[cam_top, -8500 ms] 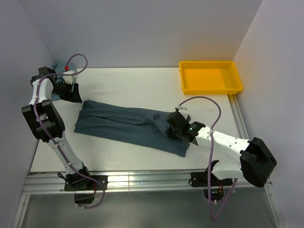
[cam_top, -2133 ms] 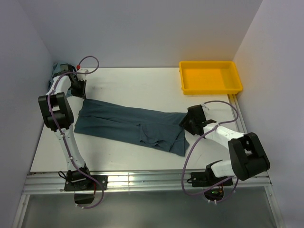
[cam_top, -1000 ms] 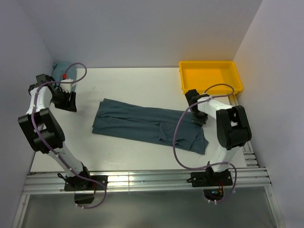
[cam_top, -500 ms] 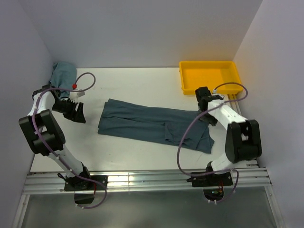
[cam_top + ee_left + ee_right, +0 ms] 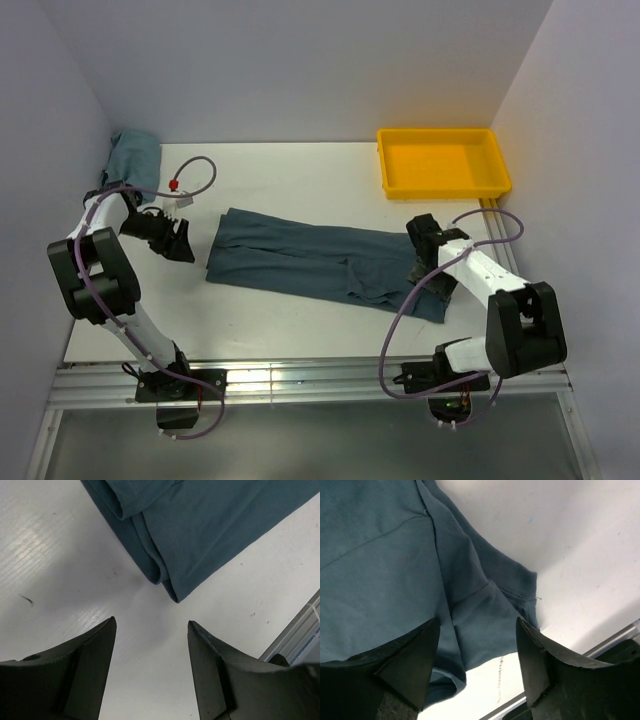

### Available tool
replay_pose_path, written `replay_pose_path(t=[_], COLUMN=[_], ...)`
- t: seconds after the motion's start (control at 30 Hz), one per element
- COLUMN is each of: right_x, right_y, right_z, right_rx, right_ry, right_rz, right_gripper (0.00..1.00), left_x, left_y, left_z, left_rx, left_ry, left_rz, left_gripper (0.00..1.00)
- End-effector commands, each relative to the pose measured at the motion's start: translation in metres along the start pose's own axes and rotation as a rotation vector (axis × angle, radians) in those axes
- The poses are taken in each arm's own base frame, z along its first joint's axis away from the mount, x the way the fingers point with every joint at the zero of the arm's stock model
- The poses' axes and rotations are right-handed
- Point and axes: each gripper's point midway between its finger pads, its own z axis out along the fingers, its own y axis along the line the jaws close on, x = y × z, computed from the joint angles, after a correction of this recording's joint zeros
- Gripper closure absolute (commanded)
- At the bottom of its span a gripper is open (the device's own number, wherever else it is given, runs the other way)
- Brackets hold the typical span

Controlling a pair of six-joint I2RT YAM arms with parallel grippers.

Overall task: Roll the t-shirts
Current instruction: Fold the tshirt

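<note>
1. From above: the t-shirt (image 5: 320,265) lies folded into a long band across the middle of the bench (image 5: 300,180), running from 9 o'clock towards 4 o'clock. The left jaws sit just beside its 9 o'clock end and the right jaws over its 4 o'clock end. Both are spread and hold nothing. The yellow tray (image 5: 445,185) at 1 o'clock and a cloth bundle (image 5: 132,155) at 10 o'clock are well apart from it. There is bare room towards 12 o'clock.
2. Left wrist: the jaws gape over bare bench, with the shirt's stacked corner (image 5: 165,575) just ahead at 12 o'clock. To my eye, a tidy roll means catching every layer of that end together.
3. Right wrist: the jaws stand wide and empty above rumpled cloth (image 5: 465,595). I'd smooth those creases first. The bench edge (image 5: 615,640) at 4 o'clock is near, so rolling should go away from it.
</note>
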Motion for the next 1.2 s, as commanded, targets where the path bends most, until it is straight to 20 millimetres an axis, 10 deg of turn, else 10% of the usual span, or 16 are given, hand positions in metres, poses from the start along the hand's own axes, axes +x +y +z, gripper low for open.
replay_pose_path(t=[0.0, 0.07, 0.1, 0.17, 0.83, 1.17], right_x=[-0.001, 0.001, 0.0, 0.003, -0.03, -0.079], right_y=[0.005, 0.005, 0.002, -0.004, -0.047, -0.046], right_z=[0.0, 0.007, 0.01, 0.016, 0.067, 0.074], right_rx=[0.02, 0.06, 0.084, 0.123, 0.266, 0.258], right_ry=[0.024, 0.056, 0.059, 0.072, 0.218, 0.164], right_rz=[0.02, -0.011, -0.02, -0.024, 0.045, 0.117], right_gripper=[0.32, 0.44, 0.79, 1.0, 0.98, 0.86], left_x=[-0.014, -0.013, -0.011, -0.01, -0.008, -0.016], left_y=[-0.005, -0.005, -0.003, 0.0, -0.003, 0.0], left_z=[-0.007, -0.007, -0.008, -0.008, -0.022, -0.021], left_rx=[-0.019, -0.025, -0.035, -0.056, -0.099, -0.094], left_ry=[-0.053, -0.05, -0.042, -0.038, -0.012, -0.029], left_rz=[0.049, 0.054, 0.055, 0.052, 0.048, 0.019], left_gripper=[0.36, 0.36, 0.36, 0.36, 0.37, 0.36])
